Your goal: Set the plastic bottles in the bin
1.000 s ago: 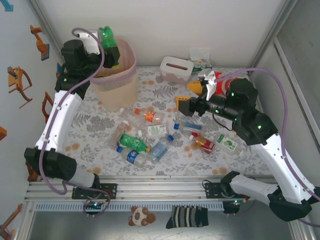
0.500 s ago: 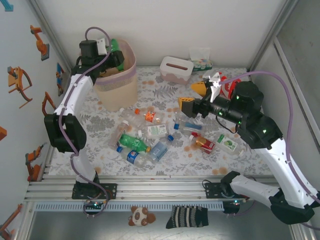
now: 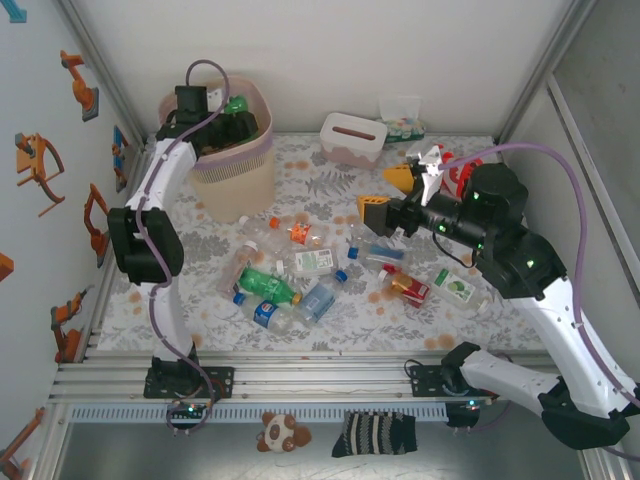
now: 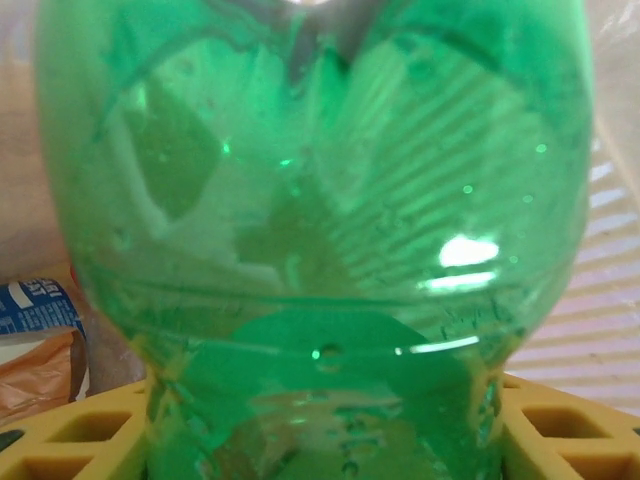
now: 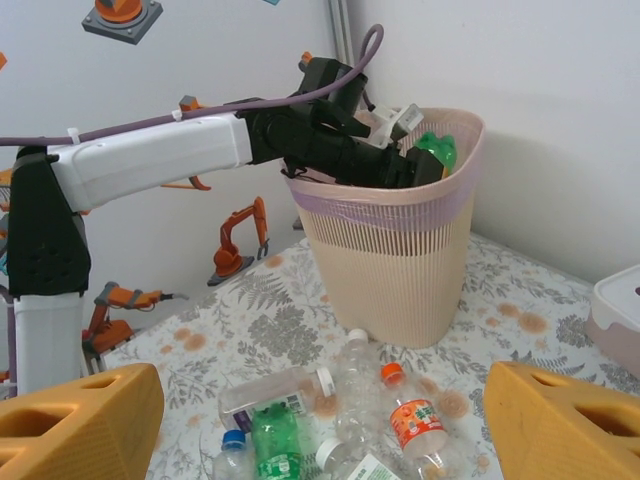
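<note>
Over the mouth of the bin (image 3: pixel 232 175), a green bottle (image 3: pixel 236 104) sits at the tip of your left gripper (image 3: pixel 228 118), level with the pink liner folded over the rim. From the left wrist, that bottle (image 4: pixel 320 250) looms close between the two yellow fingers (image 4: pixel 80 440), its sides meeting them low in the view. You cannot tell from this whether the jaws are pressing on it or have let it loose. Beside it, lower in the bin, you can see a bottle with a blue label (image 4: pixel 35 305).

Most of the other plastic bottles (image 3: pixel 300 265) lie scattered on the floral table (image 3: pixel 200 250) just in front of the bin. Among them are a green one with a green label (image 3: pixel 265 283), an orange-capped one (image 5: pixel 405 415) and a red-labelled one (image 3: pixel 410 288) further right.

Your right gripper (image 3: pixel 372 213) hangs above the right side of that heap, turned toward the bin. Its yellow fingers (image 5: pixel 80 420) are spread wide with nothing between them.

At the back of the table stands a white tissue box (image 3: pixel 352 138), with a red plush toy (image 3: pixel 455 172) partly hidden behind the right arm.
</note>
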